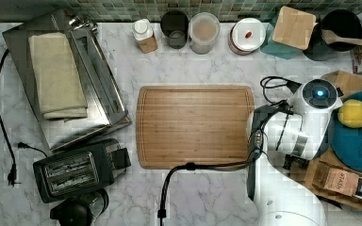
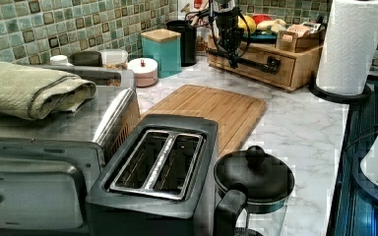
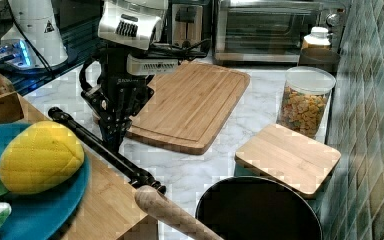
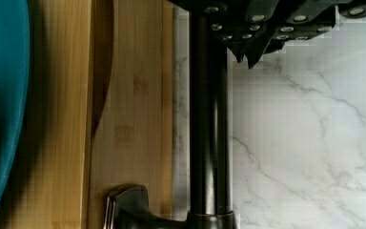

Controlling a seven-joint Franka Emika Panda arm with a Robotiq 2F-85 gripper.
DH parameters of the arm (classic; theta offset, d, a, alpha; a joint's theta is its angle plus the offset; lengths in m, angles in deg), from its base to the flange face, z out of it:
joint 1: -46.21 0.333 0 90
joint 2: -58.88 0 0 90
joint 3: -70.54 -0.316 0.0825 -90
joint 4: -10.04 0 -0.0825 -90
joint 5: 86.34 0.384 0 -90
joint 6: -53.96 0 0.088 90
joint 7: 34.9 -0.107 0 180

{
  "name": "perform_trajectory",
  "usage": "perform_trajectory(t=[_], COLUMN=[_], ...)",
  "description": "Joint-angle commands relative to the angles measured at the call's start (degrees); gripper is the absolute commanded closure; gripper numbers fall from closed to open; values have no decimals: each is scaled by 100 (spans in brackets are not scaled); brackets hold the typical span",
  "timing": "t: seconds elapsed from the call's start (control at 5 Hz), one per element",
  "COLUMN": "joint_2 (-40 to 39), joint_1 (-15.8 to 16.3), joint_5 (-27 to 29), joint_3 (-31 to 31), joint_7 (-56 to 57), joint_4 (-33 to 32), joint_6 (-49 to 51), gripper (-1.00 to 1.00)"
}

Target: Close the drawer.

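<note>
While its long black bar handle stands out from the front, the light-wood drawer sits in a low wooden shelf unit at the marble countertop's edge on the top view's right, and in the left view its front looks nearly flush with the unit. Against that handle hangs the arm's black gripper, pointing straight down on the counter side of the bar and seemingly touching it; the wrist view shows its fingertips drawn close together with nothing between them, beside the bar rather than around it. On the shelf top rests a round blue plate carrying a yellow plush fruit. Out on the counter's middle lies a flat rounded-corner wooden cutting board, and a black two-slot toaster stands near the top view's lower left corner.
</note>
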Motion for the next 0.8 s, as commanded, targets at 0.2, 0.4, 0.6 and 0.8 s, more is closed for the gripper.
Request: perform_trajectory(t=[0.2, 0.4, 0.6, 0.8], joint_2=[7, 6, 3, 3], joint_1=[-689, -680, -661, -657], joint_5=[-256, -251, -240, -237], joint_3=[945, 954, 974, 980], joint_7=[-196, -192, -185, -183], joint_4=[217, 217, 217, 216], joint_6=[266, 265, 263, 262], gripper=[100, 100, 100, 100])
